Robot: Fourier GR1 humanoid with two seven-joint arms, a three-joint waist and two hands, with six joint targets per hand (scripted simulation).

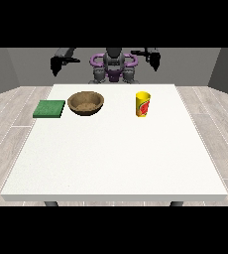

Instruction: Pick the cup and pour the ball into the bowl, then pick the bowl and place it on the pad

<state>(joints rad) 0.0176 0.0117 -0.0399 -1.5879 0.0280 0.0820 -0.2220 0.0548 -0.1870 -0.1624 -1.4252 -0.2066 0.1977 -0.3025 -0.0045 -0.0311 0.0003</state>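
- The robot stands behind the white tabletop, both arms raised out to its sides.
- The hand at the view's left hangs above the far edge; the hand at the view's right does likewise.
- A green pad lies far left, a brown bowl just beside it.
- A yellow cup stands upright, well apart from the bowl.

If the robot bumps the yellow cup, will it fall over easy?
Probably, yes. The yellow cup stands upright and is taller than it is wide, so a sideways bump near its top could tip it. It looks round, so once down it might roll across the white table. It looks stiff, not squishy.
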